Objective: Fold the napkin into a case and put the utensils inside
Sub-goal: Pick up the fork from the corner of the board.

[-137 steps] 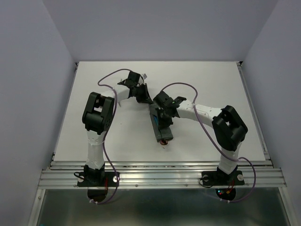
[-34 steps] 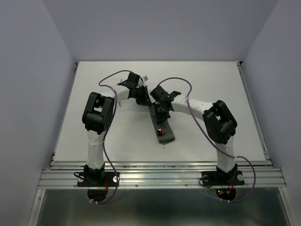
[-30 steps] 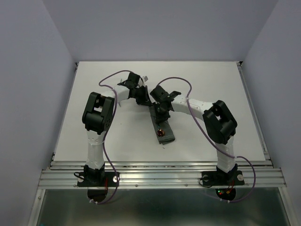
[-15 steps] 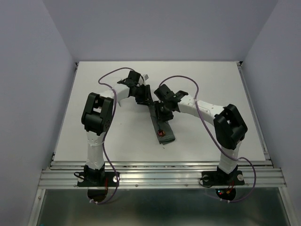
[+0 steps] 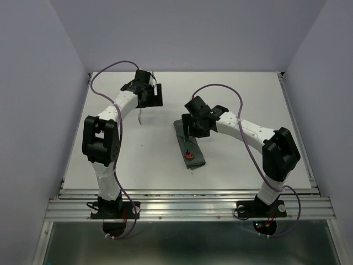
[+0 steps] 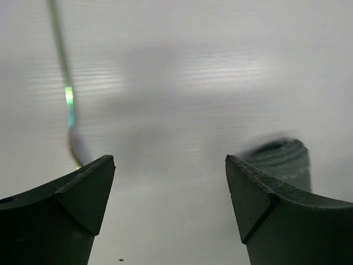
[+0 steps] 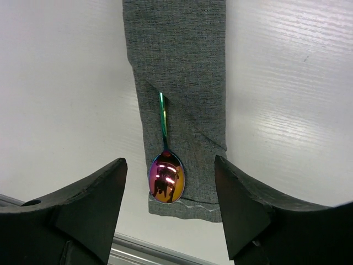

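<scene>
Two arms that met at the far end of the case (image 5: 197,158) a second ago are apart now. From the top, the left gripper (image 5: 148,95) has moved a little to the left, and the right gripper (image 5: 193,125) hangs over the case in the middle. In the left wrist view the jaws stand wide with nothing between them, and a thin shiny stick (image 6: 66,94), likely the second utensil, lies on the table, so we think it goes in next. In the right wrist view the jaws are open above the long grey case, and the spoon (image 7: 166,178) sits tucked in its fold, bowl sticking out.
</scene>
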Available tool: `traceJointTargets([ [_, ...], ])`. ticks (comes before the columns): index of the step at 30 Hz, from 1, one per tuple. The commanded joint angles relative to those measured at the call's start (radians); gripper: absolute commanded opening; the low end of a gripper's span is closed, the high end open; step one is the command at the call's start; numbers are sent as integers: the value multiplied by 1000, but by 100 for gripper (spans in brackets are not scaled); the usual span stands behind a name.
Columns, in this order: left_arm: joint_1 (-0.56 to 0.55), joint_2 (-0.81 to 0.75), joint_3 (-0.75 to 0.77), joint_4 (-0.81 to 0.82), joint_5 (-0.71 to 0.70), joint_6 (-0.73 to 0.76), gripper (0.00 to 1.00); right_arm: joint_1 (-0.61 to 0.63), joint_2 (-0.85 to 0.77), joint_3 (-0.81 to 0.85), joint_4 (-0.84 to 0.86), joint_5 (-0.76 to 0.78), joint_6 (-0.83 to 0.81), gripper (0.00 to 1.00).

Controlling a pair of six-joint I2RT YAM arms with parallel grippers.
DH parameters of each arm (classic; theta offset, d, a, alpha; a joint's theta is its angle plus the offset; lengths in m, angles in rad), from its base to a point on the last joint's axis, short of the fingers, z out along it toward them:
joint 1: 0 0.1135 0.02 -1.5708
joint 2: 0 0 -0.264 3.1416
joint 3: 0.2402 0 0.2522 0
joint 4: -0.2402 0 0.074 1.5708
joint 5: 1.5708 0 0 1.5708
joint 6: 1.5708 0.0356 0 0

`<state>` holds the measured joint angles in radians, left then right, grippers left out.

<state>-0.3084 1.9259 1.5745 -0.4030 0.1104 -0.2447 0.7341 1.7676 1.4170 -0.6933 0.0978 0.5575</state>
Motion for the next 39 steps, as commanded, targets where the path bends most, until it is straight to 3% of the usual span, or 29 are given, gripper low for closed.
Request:
traceJointTargets([
  [1, 60, -2, 32, -97, -349, 22, 95, 5, -23, -4, 9, 60, -1, 70],
  [4, 87, 36, 18, -88, -393, 28, 92, 5, -20, -1, 11, 66, -8, 71],
  [9, 117, 114, 25, -33, -312, 45, 75, 5, -20, -7, 20, 57, -7, 71],
  [17, 118, 237, 125, -54, -262, 65, 61, 5, -23, -20, 28, 46, 2, 71],
  [20, 118, 281, 156, -74, -264, 62, 42, 5, -20, -16, 28, 43, 7, 71],
  [24, 118, 337, 205, -120, -253, 62, 0, 5, -19, -13, 28, 49, 10, 71],
  [29, 118, 250, 165, -93, -117, 70, 0, 5, -31, -3, 28, 60, 15, 71],
  [33, 118, 79, 44, 18, 84, 51, 0, -15, -36, 36, 49, 51, 42, 71],
  [36, 118, -56, -69, 131, 323, 10, 0, -33, -31, 48, 123, -9, 94, 70],
  [39, 118, -108, -146, 211, 415, -51, 0, -42, -8, 71, 185, -55, 162, 68],
])
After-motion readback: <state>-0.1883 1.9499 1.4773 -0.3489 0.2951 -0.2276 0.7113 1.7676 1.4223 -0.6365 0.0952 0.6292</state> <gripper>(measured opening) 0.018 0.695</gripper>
